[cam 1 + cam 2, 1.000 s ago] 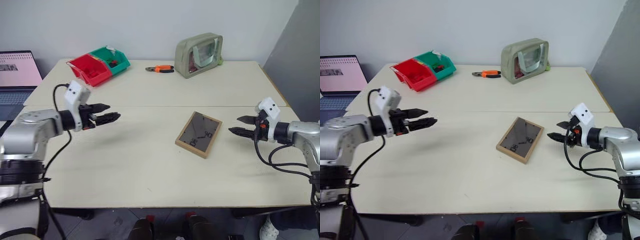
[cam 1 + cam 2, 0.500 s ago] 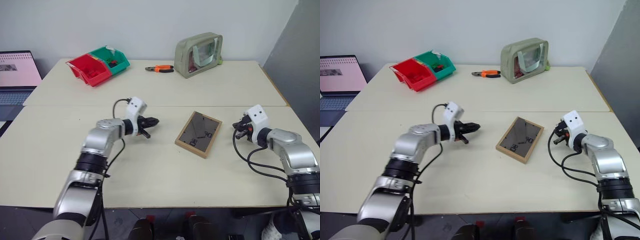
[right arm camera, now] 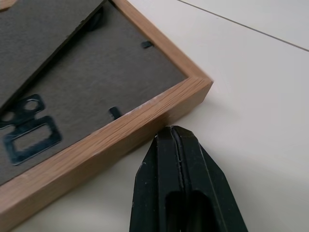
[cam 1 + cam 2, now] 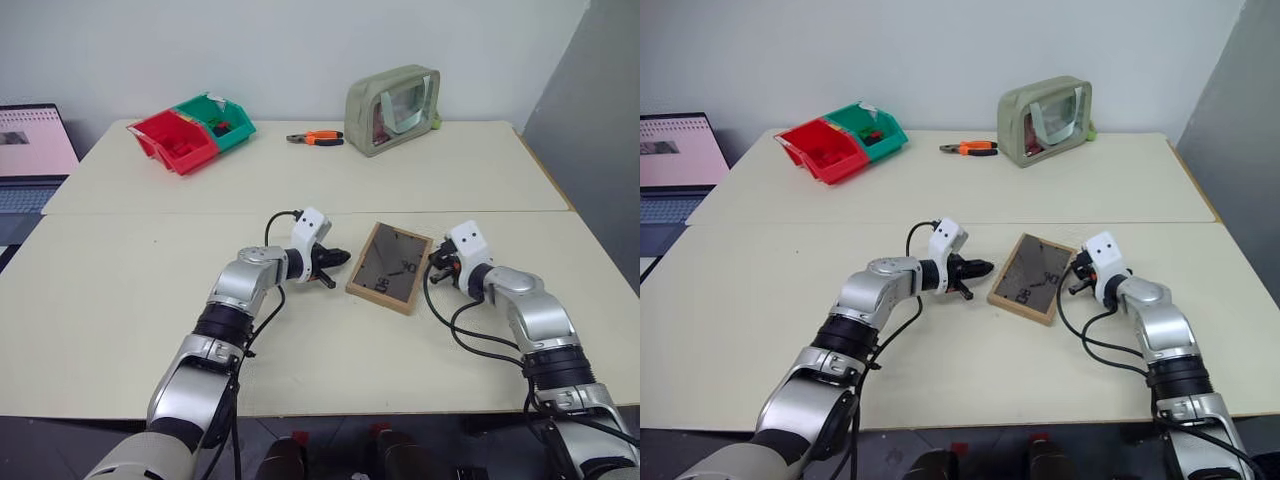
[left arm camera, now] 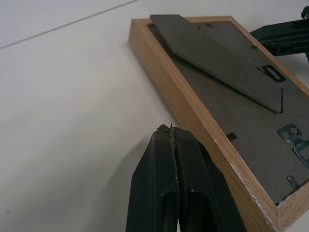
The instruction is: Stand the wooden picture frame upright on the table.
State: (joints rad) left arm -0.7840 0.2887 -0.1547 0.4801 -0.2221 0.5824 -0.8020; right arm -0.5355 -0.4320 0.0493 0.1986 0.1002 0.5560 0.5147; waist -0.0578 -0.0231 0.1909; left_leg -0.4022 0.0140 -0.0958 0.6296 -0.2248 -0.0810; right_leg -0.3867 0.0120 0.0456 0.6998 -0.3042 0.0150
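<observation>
You have not started the lift yet: the wooden picture frame [image 4: 389, 267] lies flat, back panel up, on the near half of the table [image 4: 140, 300], just this side of the seam and a little right of centre. Its folding stand is tilted a little up off the dark back, so everything that matters is left to do: raise the frame, open the stand and set it upright.

Your left gripper [image 4: 338, 260] sits just beside the frame's left long edge, its two black fingers pressed together and holding nothing; in the left wrist view the fingertips [image 5: 171, 145] rest close against the wood rail, though contact cannot be confirmed. Your right gripper [image 4: 436, 262] is at the frame's right edge near its far corner, fingers likewise pinched together on nothing, tips just short of the rail in the right wrist view.

Compared with a second ago, both arms have come in a long way. The left one hung well out over the left side of the table with its fingers spread; the right one stood off to the right, also spread. Both have since swung inward and down to bracket the frame and have snapped closed. The frame itself has turned slightly.
</observation>
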